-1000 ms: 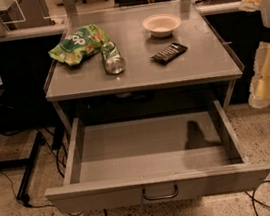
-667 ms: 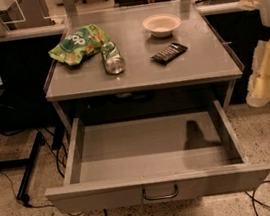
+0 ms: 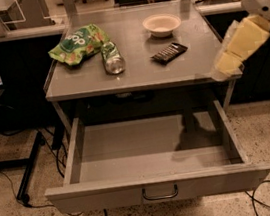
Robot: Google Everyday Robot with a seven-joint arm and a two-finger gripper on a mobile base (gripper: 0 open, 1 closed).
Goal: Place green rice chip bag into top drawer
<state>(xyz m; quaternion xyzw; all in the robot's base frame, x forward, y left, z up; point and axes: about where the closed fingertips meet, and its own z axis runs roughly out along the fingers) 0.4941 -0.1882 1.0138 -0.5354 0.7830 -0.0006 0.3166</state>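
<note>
The green rice chip bag (image 3: 77, 44) lies crinkled at the back left of the grey table top (image 3: 170, 72), with white letters showing. The top drawer (image 3: 147, 153) is pulled fully open below the table top and nothing lies in it. Its curved handle (image 3: 160, 193) is at the centre of the front panel. My gripper (image 3: 227, 63), pale yellow on a white arm, hangs at the table's right edge, far from the bag and holding nothing.
A green-patterned can (image 3: 112, 59) lies on its side right next to the bag. A black snack packet (image 3: 169, 53) and a white bowl (image 3: 162, 24) sit mid-right on the table. Cables run over the floor on both sides of the drawer.
My arm has moved to the left, from beside the table to over its right edge. The bag, can, packet, bowl and drawer have not moved.
</note>
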